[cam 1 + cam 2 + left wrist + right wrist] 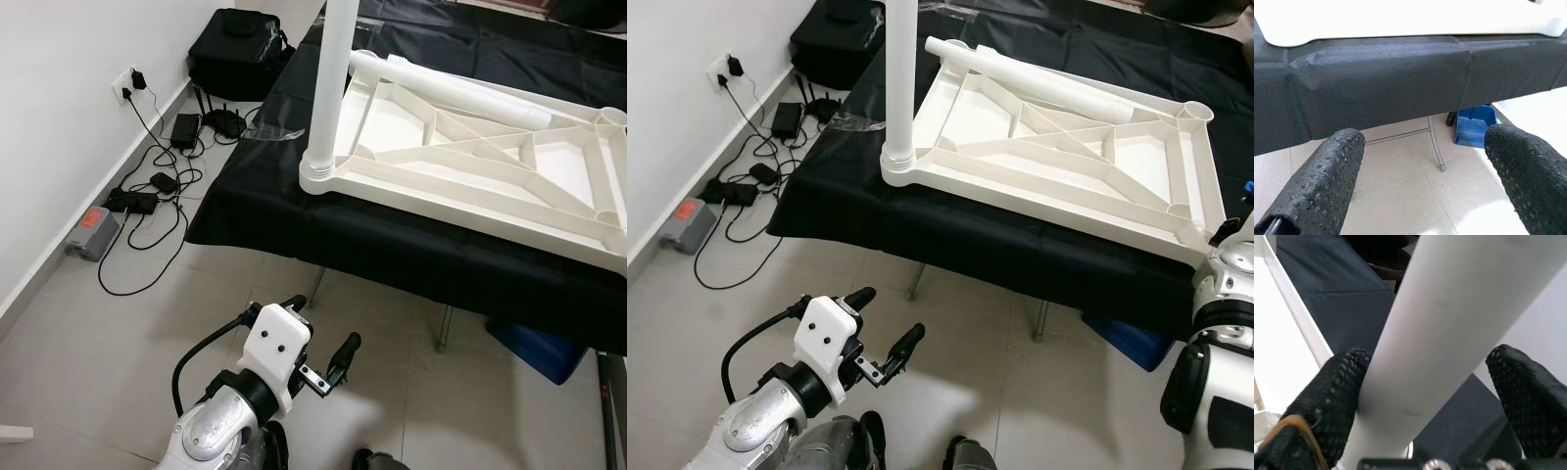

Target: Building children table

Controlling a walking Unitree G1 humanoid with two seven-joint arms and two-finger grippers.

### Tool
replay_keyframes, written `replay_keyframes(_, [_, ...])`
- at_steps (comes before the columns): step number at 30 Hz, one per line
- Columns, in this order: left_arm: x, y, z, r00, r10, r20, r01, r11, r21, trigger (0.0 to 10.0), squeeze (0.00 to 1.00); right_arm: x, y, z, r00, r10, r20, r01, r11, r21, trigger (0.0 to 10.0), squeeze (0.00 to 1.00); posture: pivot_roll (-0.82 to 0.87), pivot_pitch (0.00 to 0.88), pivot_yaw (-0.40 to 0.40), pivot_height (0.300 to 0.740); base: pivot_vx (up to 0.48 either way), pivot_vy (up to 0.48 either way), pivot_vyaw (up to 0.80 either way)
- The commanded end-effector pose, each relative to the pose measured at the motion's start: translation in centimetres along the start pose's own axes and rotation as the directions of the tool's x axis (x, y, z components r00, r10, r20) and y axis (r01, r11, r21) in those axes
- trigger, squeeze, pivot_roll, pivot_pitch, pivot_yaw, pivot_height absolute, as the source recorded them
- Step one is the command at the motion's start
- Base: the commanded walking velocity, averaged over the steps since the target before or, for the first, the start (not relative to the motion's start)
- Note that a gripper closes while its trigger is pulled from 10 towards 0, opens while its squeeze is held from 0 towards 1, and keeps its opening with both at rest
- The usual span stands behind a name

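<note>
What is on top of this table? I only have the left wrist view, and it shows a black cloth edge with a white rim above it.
Observer: A white tabletop lies upside down on the black cloth, ribs facing up.
Operator: Any legs fitted yet?
Observer: One leg stands upright in the near-left corner socket. A second leg lies loose along the tabletop's far edge.
Operator: Where is the right gripper?
Observer: Its wrist view shows the right gripper open around a white tube. One finger touches the tube and the other stands apart. I cannot tell which leg it is.
</note>
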State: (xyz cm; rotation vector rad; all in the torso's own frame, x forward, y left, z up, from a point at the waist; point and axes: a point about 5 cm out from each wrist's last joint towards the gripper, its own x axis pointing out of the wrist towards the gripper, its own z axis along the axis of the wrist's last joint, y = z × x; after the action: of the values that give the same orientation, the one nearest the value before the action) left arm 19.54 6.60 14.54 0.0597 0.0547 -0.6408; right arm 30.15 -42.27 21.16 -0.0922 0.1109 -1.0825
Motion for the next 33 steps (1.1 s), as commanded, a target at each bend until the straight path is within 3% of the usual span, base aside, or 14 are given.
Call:
replay_keyframes(1, [-0.1,-0.2,-0.5,1.0,-0.011,-0.021,0.011,1.0,0.008,10.0,0.0,0.1,-1.1,-0.4,0.996,-0.085,0.002,0.085,0.996,0.006,10.0,1.0,0.15,0.209,-0.075,0.74,0.0,0.0,0.0])
replay_keyframes(10, [0.0,-0.1,-0.7,1.0,-0.012,-0.024,0.013,1.0,0.006,10.0,0.0,-0.9,0.2,0.3,0.991,-0.09,0.101,0.085,0.995,0.051,10.0,1.0,0.14,0.197,-0.071,0.74,0.0,0.0,0.0])
replay_keyframes(11, [0.1,0.0,-0.8,1.0,-0.012,-0.026,0.013,1.0,0.007,10.0,0.0,-2.4,1.4,0.1,0.989,-0.037,0.142,0.031,0.999,0.042,10.0,0.69,0.13,0.187,-0.063,0.74,0.0,0.0,0.0])
replay_keyframes(14, [0.1,0.0,-0.8,1.0,-0.012,-0.026,0.013,1.0,0.007,10.0,0.0,-2.4,1.4,0.1,0.989,-0.037,0.142,0.031,0.999,0.042,10.0,0.69,0.13,0.187,-0.063,0.74,0.0,0.0,0.0])
replay_keyframes(15, [0.3,0.2,-0.9,1.0,-0.013,-0.029,0.013,1.0,0.01,10.0,0.0,-4.6,2.5,-0.4,0.987,0.024,0.16,-0.029,0.999,0.03,10.0,0.0,0.12,0.185,-0.055,0.74,0.0,0.0,0.0])
replay_keyframes(19, [0.5,0.5,-1.1,0.999,-0.013,-0.034,0.014,1.0,0.018,10.0,0.0,-10.2,3.7,-2.7,0.974,0.175,0.146,-0.175,0.984,-0.009,10.0,0.0,0.12,0.179,-0.05,0.74,0.0,0.0,0.0])
replay_keyframes(21, [0.5,0.5,-1.1,0.999,-0.013,-0.034,0.014,1.0,0.018,10.0,0.0,-10.2,3.7,-2.7,0.974,0.175,0.146,-0.175,0.984,-0.009,10.0,0.0,0.12,0.179,-0.05,0.74,0.0,0.0,0.0])
replay_keyframes(22, [0.7,0.7,-1.2,0.999,-0.008,-0.036,0.009,1.0,0.025,10.0,0.0,-15.2,4.3,-4.7,0.914,0.361,0.186,-0.366,0.931,-0.01,10.0,0.0,0.11,0.175,-0.045,0.74,0.0,0.0,0.0])
replay_keyframes(24, [0.7,0.7,-1.2,0.999,-0.008,-0.036,0.009,1.0,0.025,10.0,0.0,-15.2,4.3,-4.7,0.914,0.361,0.186,-0.366,0.931,-0.01,10.0,0.0,0.11,0.175,-0.045,0.74,0.0,0.0,0.0])
replay_keyframes(26, [0.8,0.9,-1.3,0.999,-0.002,-0.037,0.003,1.0,0.027,10.0,0.0,-19.2,5.5,-6.1,0.787,0.568,0.24,-0.584,0.812,-0.006,10.0,0.0,0.1,0.164,-0.035,0.74,0.0,0.0,0.0])
replay_keyframes(28, [0.8,0.9,-1.3,0.999,-0.002,-0.037,0.003,1.0,0.027,10.0,0.0,-19.2,5.5,-6.1,0.787,0.568,0.24,-0.584,0.812,-0.006,10.0,0.0,0.1,0.164,-0.035,0.74,0.0,0.0,0.0])
replay_keyframes(29, [0.9,1.0,-1.5,0.999,0.001,-0.037,0.0,1.0,0.028,10.0,0.0,-21.5,6.6,-6.7,0.695,0.676,0.245,-0.696,0.718,-0.006,10.0,0.0,0.1,0.15,-0.032,0.74,0.0,0.0,0.0])
replay_keyframes(32, [0.9,1.0,-1.5,0.999,0.001,-0.037,0.0,1.0,0.028,10.0,0.0,-21.5,6.6,-6.7,0.695,0.676,0.245,-0.696,0.718,-0.006,10.0,0.0,0.1,0.15,-0.032,0.74,0.0,0.0,0.0])
replay_keyframes(33, [1.0,1.2,-1.6,0.999,0.005,-0.037,-0.004,1.0,0.028,10.0,0.0,-23.7,7.4,-7.3,0.603,0.762,0.237,-0.781,0.624,-0.016,10.0,0.0,0.1,0.137,-0.024,0.74,0.0,0.0,-0.8])
